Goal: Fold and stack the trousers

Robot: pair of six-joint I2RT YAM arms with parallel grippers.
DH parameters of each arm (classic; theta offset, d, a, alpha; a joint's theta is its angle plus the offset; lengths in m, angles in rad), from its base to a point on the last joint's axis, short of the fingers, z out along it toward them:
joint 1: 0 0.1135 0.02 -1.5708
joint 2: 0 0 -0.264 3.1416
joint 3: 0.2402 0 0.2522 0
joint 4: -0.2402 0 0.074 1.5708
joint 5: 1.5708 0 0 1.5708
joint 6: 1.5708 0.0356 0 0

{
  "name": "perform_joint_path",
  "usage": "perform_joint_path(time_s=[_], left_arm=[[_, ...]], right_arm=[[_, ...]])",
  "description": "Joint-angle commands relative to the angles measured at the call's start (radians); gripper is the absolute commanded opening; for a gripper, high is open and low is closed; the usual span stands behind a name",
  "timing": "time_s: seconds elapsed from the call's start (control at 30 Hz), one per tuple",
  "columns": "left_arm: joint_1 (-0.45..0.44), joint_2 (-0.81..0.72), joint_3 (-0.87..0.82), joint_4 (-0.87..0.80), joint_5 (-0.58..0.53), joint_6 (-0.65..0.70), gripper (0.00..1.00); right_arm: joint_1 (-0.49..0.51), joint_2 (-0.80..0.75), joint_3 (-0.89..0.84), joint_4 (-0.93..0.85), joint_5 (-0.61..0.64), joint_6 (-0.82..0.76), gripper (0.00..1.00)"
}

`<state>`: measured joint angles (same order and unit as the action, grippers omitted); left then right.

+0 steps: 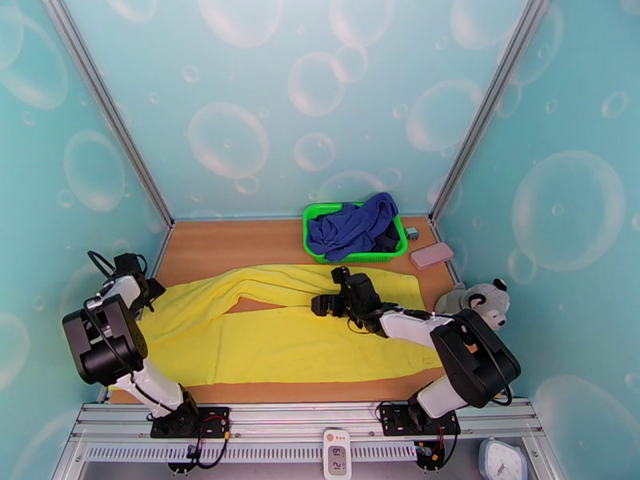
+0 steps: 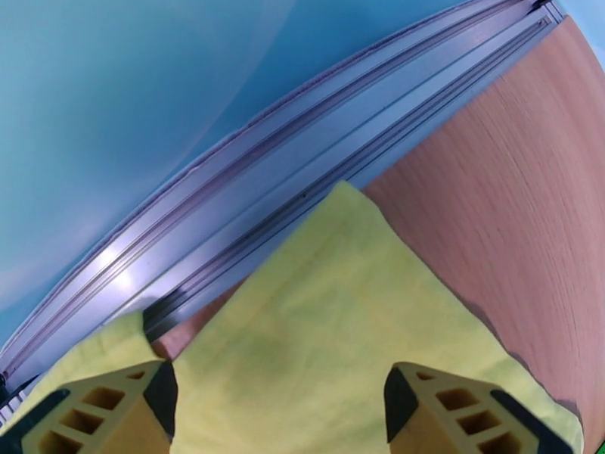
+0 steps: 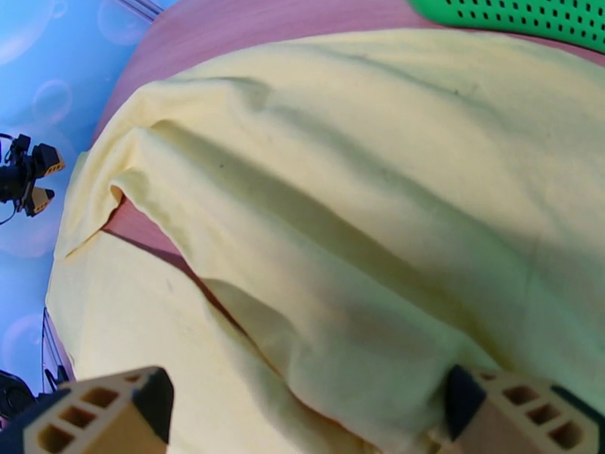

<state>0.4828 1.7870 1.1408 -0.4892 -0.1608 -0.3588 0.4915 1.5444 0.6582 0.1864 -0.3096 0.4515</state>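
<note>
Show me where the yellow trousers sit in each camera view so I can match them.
Top external: trousers spread across the near half of the table, waist at right, legs running left.
Left wrist: trousers in the lower centre, one corner pointing up.
Right wrist: trousers across most of the picture, legs parting at left centre.
Shared landmark: the wooden tabletop, bare beyond the fabric.

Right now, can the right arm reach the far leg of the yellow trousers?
Probably yes: the right claw, open, hangs right over the far leg and nothing lies between them.
</note>
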Motion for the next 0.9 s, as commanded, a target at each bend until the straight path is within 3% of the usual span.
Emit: perform_joint_path(time_s=[0.0, 0.1, 0.17, 0.2, 0.3, 0.33, 0.5, 0.63, 0.77, 0.83, 0.87], left_arm=[[-0.019, 0.069, 0.037, 0.013, 0.012, 0.027, 0.73], [-0.032, 0.126, 0.051, 0.003, -0.011, 0.027, 0.67], [-0.036, 0.141, 0.041, 0.014, -0.001, 0.028, 0.54], [-0.040, 0.140, 0.038, 0.018, 0.001, 0.026, 0.46], [-0.047, 0.124, 0.057, 0.021, 0.008, 0.025, 0.07], [-0.051, 0.111, 0.077, 0.016, -0.005, 0.021, 0.00], [-0.094, 0.080, 0.246, 0.018, -0.157, 0.023, 0.00], [-0.129, 0.183, 0.463, -0.009, -0.301, 0.026, 0.00], [-0.151, 0.340, 0.662, 0.001, -0.350, 0.040, 0.00], [-0.162, 0.439, 0.778, -0.045, -0.342, 0.040, 0.34], [-0.166, 0.498, 0.865, -0.092, -0.333, 0.040, 0.42]], right_arm=[[0.028, 0.015, 0.058, -0.022, 0.024, -0.001, 0.99], [0.058, 0.033, 0.086, -0.012, 0.036, 0.021, 0.99], [0.071, 0.040, 0.094, -0.003, 0.038, 0.037, 0.99], [0.073, 0.040, 0.089, -0.002, 0.034, 0.049, 0.99], [0.073, 0.031, 0.069, 0.043, 0.031, 0.066, 0.99], [0.072, 0.024, 0.065, 0.040, 0.038, 0.063, 0.99], [0.057, -0.009, 0.059, -0.019, 0.055, 0.041, 0.99], [0.050, -0.055, 0.046, -0.056, 0.086, 0.044, 0.99], [0.048, -0.093, 0.031, -0.076, 0.111, 0.069, 0.99], [0.051, -0.105, 0.032, -0.092, 0.120, 0.076, 0.99], [0.055, -0.113, 0.035, -0.103, 0.129, 0.077, 0.99]])
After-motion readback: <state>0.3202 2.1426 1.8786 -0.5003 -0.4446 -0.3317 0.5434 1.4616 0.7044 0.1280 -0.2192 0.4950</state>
